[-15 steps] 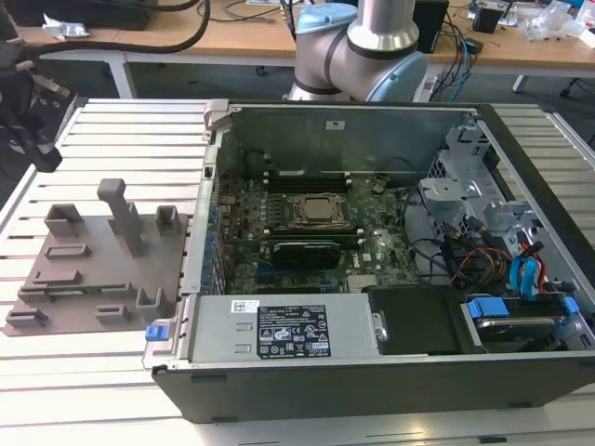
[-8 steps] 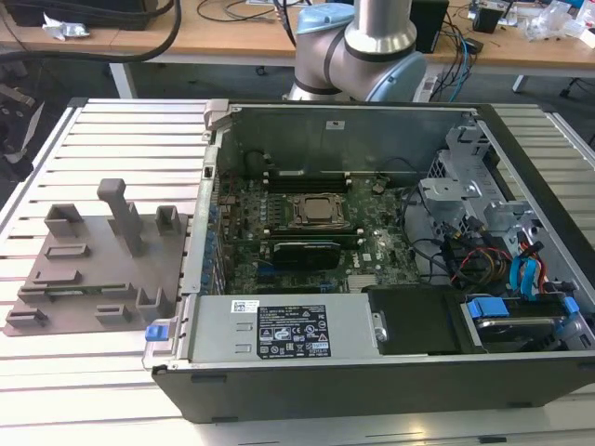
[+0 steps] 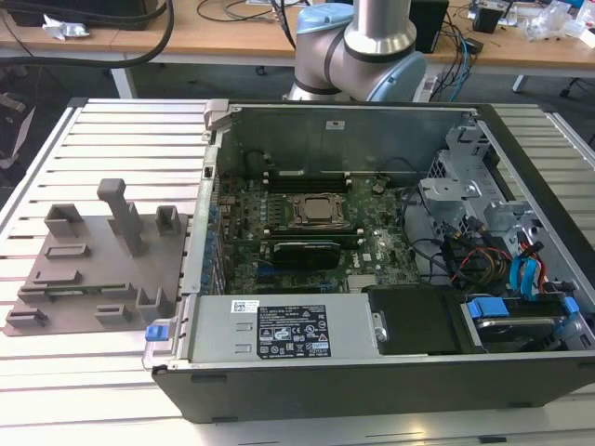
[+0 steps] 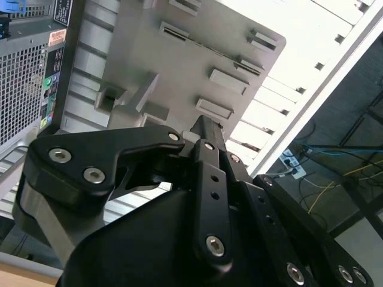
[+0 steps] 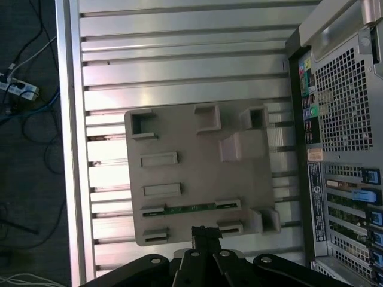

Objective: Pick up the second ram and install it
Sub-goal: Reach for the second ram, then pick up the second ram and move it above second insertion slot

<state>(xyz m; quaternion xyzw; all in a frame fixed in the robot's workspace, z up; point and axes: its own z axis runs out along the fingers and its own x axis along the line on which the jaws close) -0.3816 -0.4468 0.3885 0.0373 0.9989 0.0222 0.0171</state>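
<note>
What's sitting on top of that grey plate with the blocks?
The second ram, a thin green stick, lies on the grey plate among grey blocks. The gripper hides part of the plate's edge.

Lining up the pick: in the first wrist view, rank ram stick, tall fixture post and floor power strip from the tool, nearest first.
1. ram stick, in the fixture right by the tool.
2. tall post, farther along the fixture.
3. power strip, down on the floor.
</note>
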